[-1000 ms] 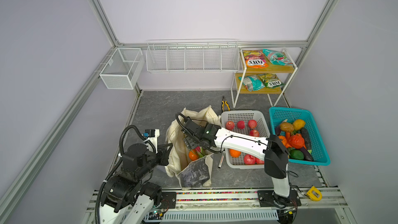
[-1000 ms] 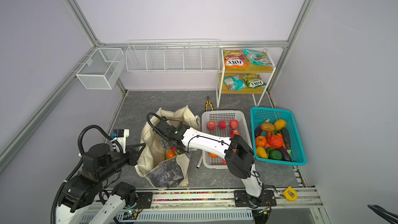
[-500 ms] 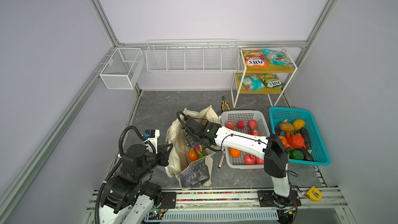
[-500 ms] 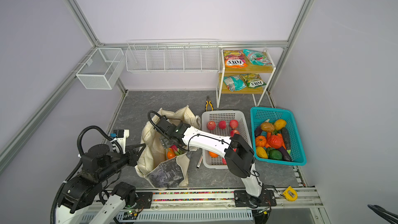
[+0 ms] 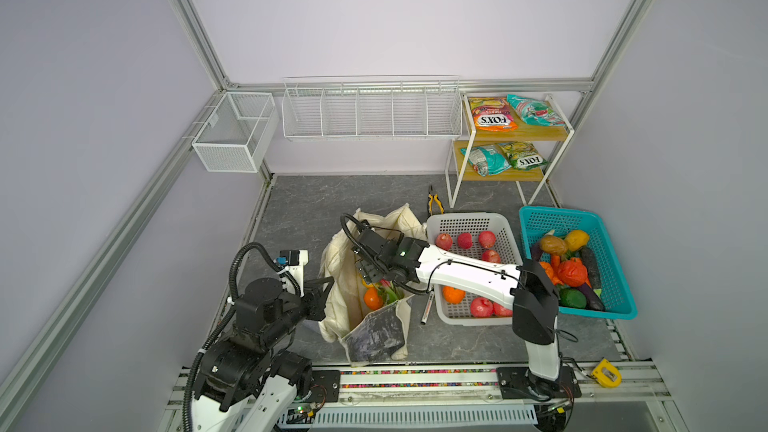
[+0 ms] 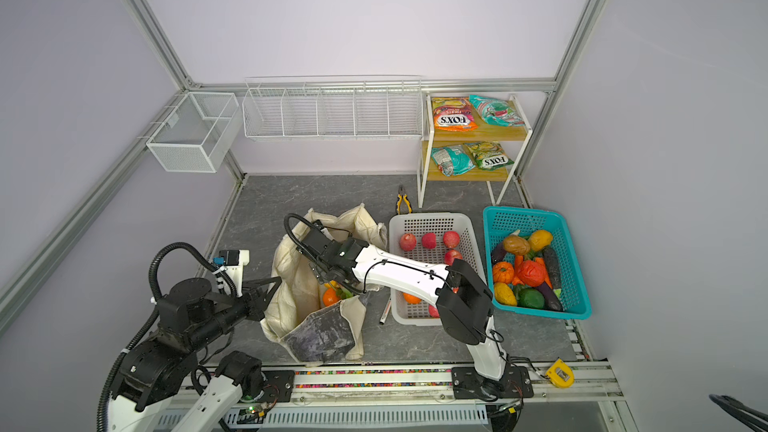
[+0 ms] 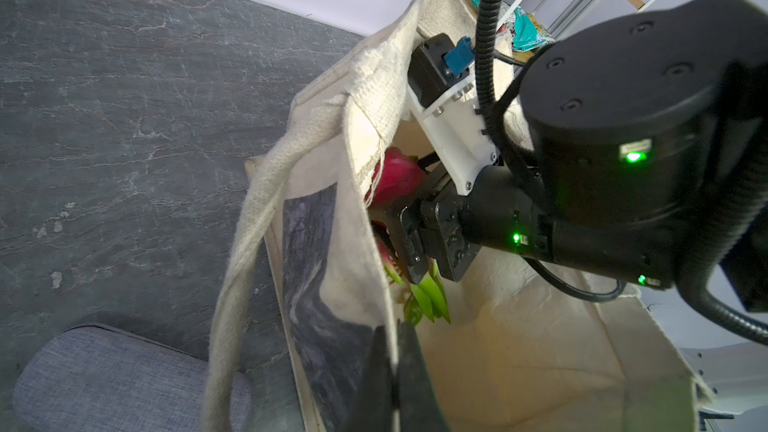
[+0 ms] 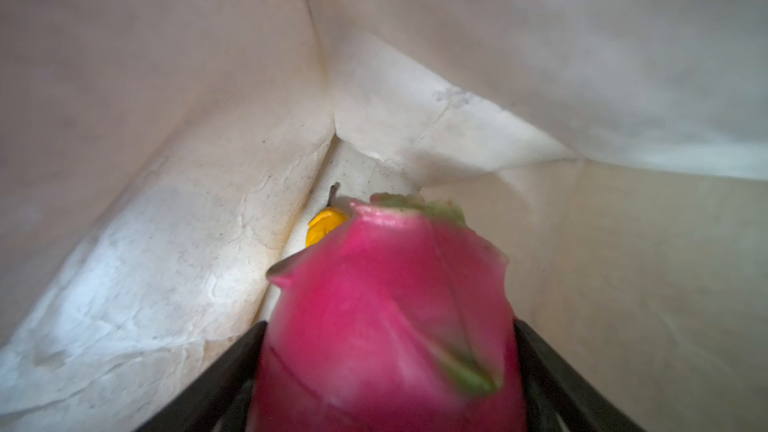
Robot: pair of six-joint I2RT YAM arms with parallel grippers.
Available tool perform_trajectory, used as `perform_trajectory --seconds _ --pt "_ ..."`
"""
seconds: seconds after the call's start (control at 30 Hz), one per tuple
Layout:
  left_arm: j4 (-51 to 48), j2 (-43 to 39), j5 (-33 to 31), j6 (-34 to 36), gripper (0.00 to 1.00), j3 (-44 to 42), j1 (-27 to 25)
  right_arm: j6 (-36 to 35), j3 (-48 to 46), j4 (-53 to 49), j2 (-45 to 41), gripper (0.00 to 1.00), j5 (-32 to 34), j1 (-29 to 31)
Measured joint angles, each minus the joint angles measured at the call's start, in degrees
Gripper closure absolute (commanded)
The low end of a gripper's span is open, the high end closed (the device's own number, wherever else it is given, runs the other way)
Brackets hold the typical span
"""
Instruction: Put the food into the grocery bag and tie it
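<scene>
The canvas tote point(image 5: 338, 257) is found standing open on the grey tabletop point(image 5: 299, 209), just beside the white perforated basket point(image 5: 469, 220), in both top views; its grey marbled panel point(image 5: 378, 332) is turned toward the near edge. The left gripper point(image 7: 392, 328) is seen at the tote's rim, on the side away from the baskets; its fingers point(image 7: 415, 380) are pressed together with the fabric edge pinched between them; a strap handle point(image 7: 249, 238) is seen hanging outside. The right gripper point(image 8: 389, 323) is found inside the mouth of the tote; its fingers point(image 8: 224, 363) are spread wide and set against both flanks of a magenta dragon fruit point(image 8: 382, 276), which is gripped within the tote; the fruit is blurred, and whether it rests on anything cannot be told. A yellow citrus point(image 8: 323, 226) is noted in the bottom corner beyond it; a leafy orange point(image 5: 372, 299) is seen inside the tote in a top view. A FOX'S packet point(image 5: 492, 116) and a teal packet point(image 5: 534, 110) are recorded on the top shelf of the rack point(image 5: 457, 176); further produce is held in the teal basket point(image 5: 557, 213).
</scene>
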Motion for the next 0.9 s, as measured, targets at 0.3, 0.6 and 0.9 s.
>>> perform_trajectory --seconds 0.3,0.6,0.9 --pt "0.02 0.02 0.13 0.0 1.0 0.0 0.0 -1.79 -0.35 -0.15 -6.97 0.12 -1.68 1.31" --pt "0.02 0.0 0.15 0.0 1.0 0.0 0.0 -1.75 -0.11 -0.37 -12.31 0.12 -5.6 1.07" --pt "1.44 0.04 2.71 1.18 0.3 0.11 0.0 -0.72 -0.07 -1.27 -11.52 0.12 -9.2 -0.11"
